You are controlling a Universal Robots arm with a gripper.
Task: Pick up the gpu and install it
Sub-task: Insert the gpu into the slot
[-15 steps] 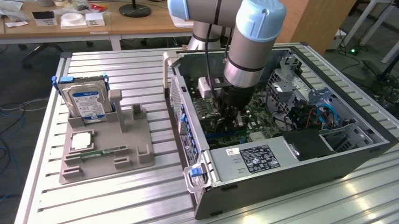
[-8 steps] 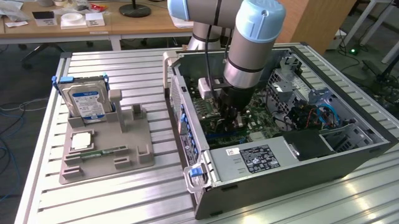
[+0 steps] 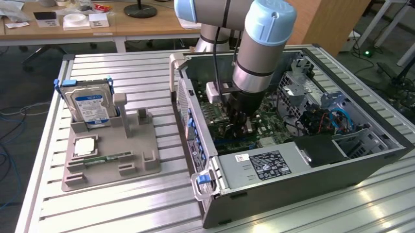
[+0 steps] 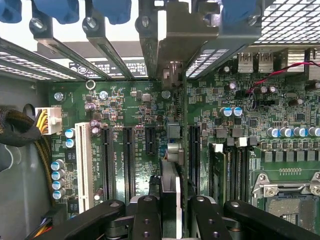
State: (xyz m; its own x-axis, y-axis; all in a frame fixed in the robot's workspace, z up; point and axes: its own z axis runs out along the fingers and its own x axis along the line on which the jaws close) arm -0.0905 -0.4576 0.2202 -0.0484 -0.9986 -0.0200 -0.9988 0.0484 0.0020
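In the exterior view, the arm reaches down into an open computer case (image 3: 304, 160) lying on its side on the slatted metal worktop (image 3: 116, 204), and the end effector (image 3: 238, 127) sits low over the green motherboard (image 3: 275, 124) inside it. What it grips is hard to make out from here. Well away from the end effector, toward the exterior view's left, a grey parts holder (image 3: 113, 155) stands on the worktop with a hard drive (image 3: 91, 108) upright in its rear slot and a narrow memory stick (image 3: 107, 158) lying flat near its front. In the wrist view, the two dark fingers (image 4: 146, 217) stand only partly apart, closed against the faces of the gpu (image 4: 184, 150), which is seen edge-on as a thin upright card running straight ahead of the end effector. Its silver bracket (image 4: 187, 37) reaches the row of rear slot covers (image 4: 107, 50) at the far end, and its lower edge lies along the motherboard's expansion slots (image 4: 127, 157), just beside an empty black slot; whether it is fully seated cannot be told.
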